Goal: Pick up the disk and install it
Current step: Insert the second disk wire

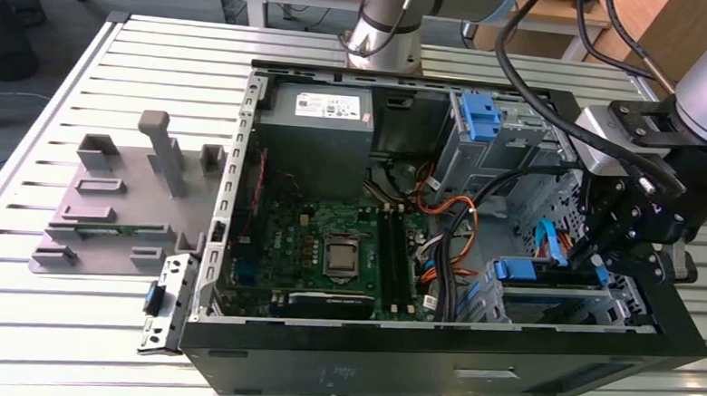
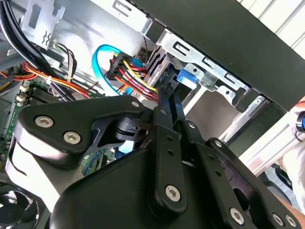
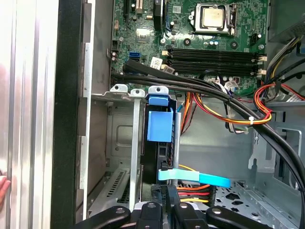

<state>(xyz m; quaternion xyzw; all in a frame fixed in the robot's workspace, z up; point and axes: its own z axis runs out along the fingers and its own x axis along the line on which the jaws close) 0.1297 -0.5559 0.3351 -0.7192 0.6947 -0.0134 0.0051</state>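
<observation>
Now: gripper [image 1: 602,264] is reaching into the drive cage [image 1: 554,304] of an open computer case [image 1: 442,352], right by the disk.

In the exterior view, the grey fixture tray [image 1: 99,205] is lying on the slatted table [image 1: 32,326] at the case's 9 o'clock, well apart from the work. The motherboard [image 1: 327,242] is sitting mid-case. The cage is occupying the 4 o'clock corner, where the arm is dipping in from 3 o'clock, probably to keep clear of the cable bundle [image 1: 449,230]. In the first wrist view the disk [image 3: 158,125] is standing on edge between the cage's metal rails [image 3: 136,143], its blue bracket tab facing out, seemingly lined up with the slot for sliding home. The gripper is sitting just beside its edge; whether the jaws are clamping it, I cannot tell.
</observation>
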